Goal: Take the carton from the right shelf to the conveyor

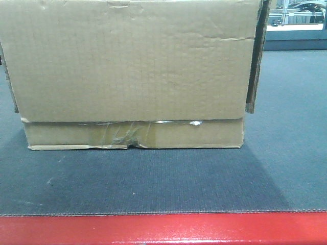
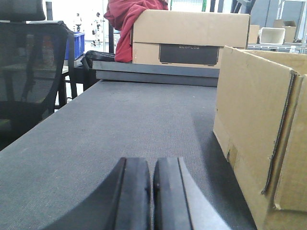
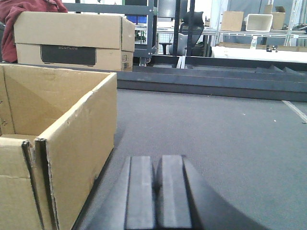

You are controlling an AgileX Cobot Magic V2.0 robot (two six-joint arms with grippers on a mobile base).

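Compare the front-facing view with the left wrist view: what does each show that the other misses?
Only the front-facing view shows the conveyor's red front edge and the crinkled tape along the carton's lower seam. Only the left wrist view shows the left gripper, its fingers shut and empty beside the carton, plus a mesh chair and a second box beyond the belt. Both show the carton resting on the dark conveyor.

From my front camera the carton (image 1: 127, 71) runs off the top and left edges, so I can't see its upper rim. It blocks most of the conveyor (image 1: 153, 178) behind it. In both wrist views the carton is cropped at the frame edge.
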